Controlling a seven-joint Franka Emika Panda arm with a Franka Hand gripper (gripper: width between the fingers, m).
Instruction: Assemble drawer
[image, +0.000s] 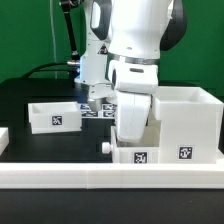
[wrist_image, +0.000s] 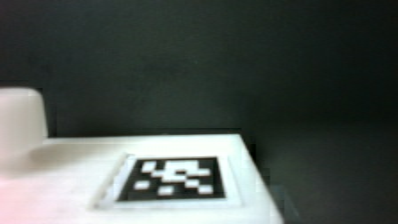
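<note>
The large white cube-shaped shell (image: 186, 122) stands at the exterior view's right, open on top, with a tag on its front. One small tray (image: 55, 116) sits at the left. A second small tray (image: 135, 153) with a knob (image: 105, 146) lies in front, by the shell. My gripper (image: 133, 138) hangs straight down onto this second tray; its fingertips are hidden by the hand and tray. The wrist view shows a white tagged surface (wrist_image: 175, 178) very close and a blurred white rounded piece (wrist_image: 18, 118); no fingers show there.
The long white border wall (image: 110, 179) runs along the front. The marker board (image: 97, 111) lies behind the arm on the black table (image: 25, 95). Cables hang at the back left.
</note>
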